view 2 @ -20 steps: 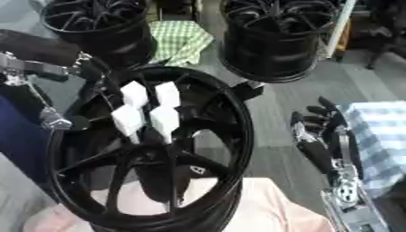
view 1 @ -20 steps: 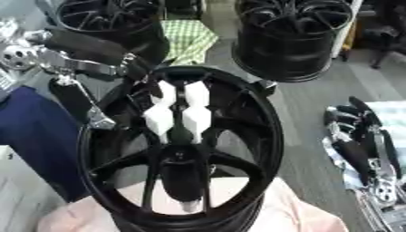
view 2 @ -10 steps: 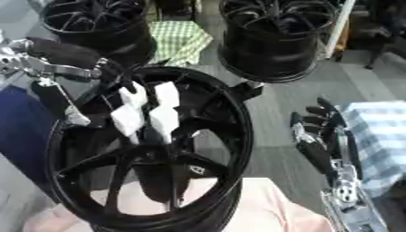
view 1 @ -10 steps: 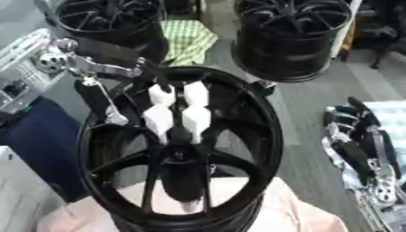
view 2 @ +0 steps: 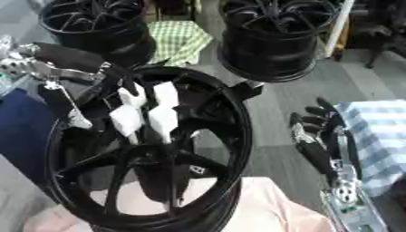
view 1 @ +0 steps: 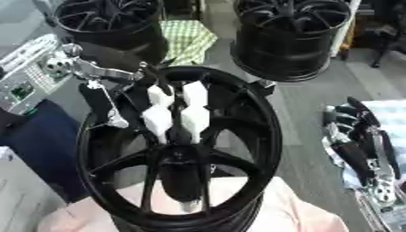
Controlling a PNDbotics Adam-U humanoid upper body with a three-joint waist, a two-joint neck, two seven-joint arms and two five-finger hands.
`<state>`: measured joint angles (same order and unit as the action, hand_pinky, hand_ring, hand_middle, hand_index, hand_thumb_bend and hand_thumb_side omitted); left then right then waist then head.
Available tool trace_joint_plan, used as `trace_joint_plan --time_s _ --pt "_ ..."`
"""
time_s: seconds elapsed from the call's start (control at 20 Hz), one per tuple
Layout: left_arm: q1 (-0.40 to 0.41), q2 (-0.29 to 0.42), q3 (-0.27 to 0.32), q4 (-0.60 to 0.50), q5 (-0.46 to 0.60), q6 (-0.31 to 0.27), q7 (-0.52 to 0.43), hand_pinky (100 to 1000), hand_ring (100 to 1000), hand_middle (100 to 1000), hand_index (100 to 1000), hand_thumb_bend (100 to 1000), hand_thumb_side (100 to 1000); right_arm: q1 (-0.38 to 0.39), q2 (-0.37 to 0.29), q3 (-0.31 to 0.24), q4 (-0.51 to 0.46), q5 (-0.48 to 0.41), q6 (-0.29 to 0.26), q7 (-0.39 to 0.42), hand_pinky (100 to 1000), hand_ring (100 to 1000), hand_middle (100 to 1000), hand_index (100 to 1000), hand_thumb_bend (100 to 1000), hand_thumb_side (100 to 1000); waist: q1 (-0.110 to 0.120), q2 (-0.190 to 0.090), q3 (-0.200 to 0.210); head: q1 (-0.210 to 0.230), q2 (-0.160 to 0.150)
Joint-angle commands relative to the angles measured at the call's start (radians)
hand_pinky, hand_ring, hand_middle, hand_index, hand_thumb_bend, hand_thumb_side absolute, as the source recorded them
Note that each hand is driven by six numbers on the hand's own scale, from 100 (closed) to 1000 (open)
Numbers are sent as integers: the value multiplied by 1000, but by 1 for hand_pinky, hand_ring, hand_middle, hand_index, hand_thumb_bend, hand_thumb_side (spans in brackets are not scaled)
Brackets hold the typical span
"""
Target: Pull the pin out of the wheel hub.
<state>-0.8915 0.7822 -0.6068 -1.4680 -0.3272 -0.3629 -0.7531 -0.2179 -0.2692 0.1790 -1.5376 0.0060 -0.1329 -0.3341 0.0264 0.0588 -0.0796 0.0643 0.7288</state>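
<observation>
Grey floor (view 1: 313, 108) carries two black rims (view 1: 292, 36) at far side, green checked cloth (view 1: 187, 38) between.

We cannot pick out a pin anywhere on the wheel hub (view 1: 184, 156), whose centre is dark and blurred, and its lower rim is cut off by the bottom edge. The left hand (view 1: 162, 80) reaches in over the rim, but its dark fingers merge with the spokes and the white blocks (view 1: 176, 111), so we cannot tell their pose. The right hand (view 2: 317, 136) runs off the bottom edge at its wrist.
</observation>
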Motion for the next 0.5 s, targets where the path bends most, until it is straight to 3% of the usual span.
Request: trace_joint_plan --time_s 0.05,0.5 --pt "-28 8 -5 3 -4 -164 -154 614 451 799 897 379 209 -8 -16 -2 -8 3 -4 2 704 735 749 920 286 373 0 -21 -1 1 1" --pt "-27 3 -29 2 2 -170 -154 572 406 787 887 365 193 -6 -17 -3 -7 3 -5 1 704 735 749 920 286 373 1 -22 -5 4 2"
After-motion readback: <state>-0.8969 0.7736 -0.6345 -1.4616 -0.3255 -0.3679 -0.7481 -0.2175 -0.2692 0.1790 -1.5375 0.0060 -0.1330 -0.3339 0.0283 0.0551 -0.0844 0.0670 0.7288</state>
